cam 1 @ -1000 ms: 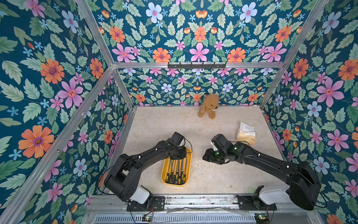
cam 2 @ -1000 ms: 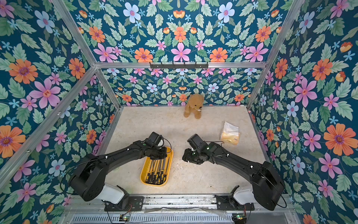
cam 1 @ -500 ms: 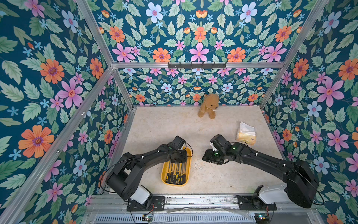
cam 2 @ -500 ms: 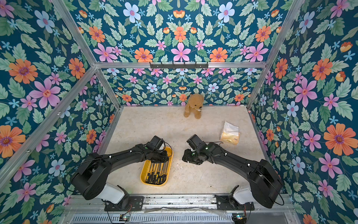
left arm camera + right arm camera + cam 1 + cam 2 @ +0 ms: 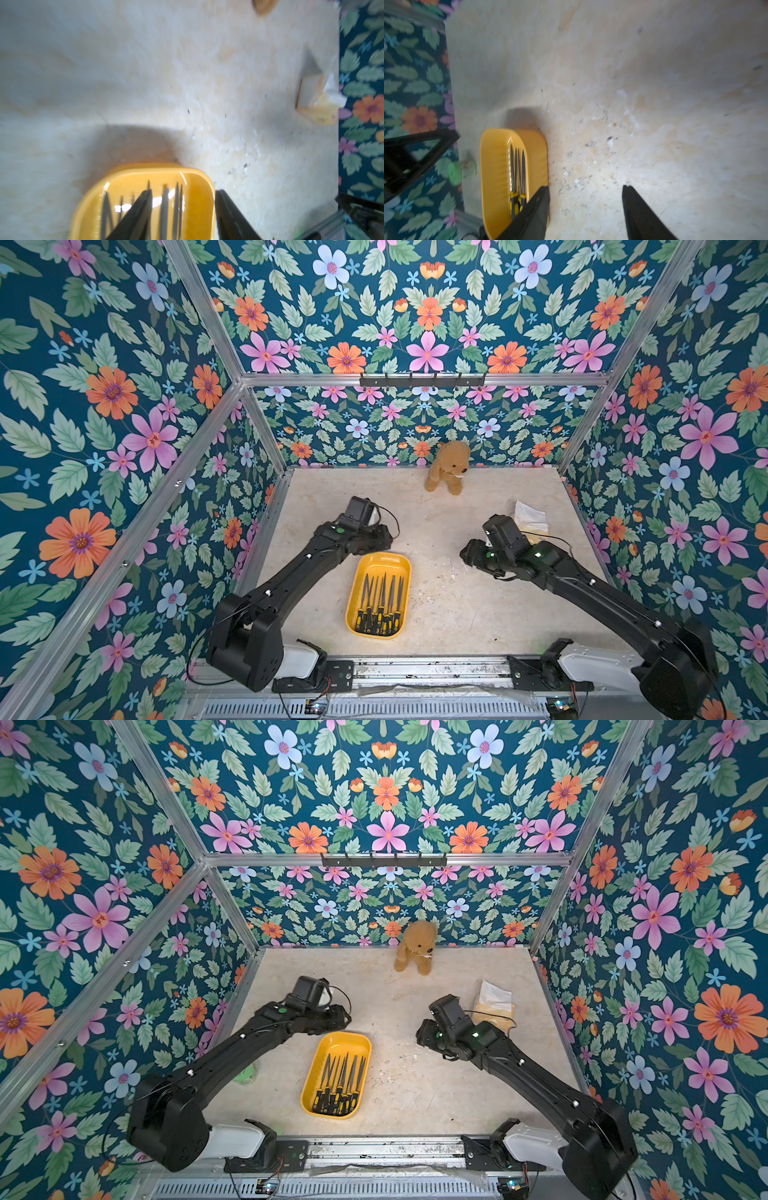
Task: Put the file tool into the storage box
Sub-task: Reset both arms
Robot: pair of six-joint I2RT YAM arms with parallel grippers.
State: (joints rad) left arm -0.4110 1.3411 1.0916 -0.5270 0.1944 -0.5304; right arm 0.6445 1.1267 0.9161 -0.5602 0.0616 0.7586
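well, the files lie side by side in the yellow tray near the front edge of the desk. my left gripper hangs by the tray's far end, fingers apart, empty. right gripper likewise spread, holding nothing.

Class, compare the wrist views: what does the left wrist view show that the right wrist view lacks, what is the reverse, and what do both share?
Only the left wrist view: the tissue pack and a brown edge of the teddy bear. Only the right wrist view: a green-capped item and the yellow-and-black handles of the files. Both: the storage box holding the files, on the table.
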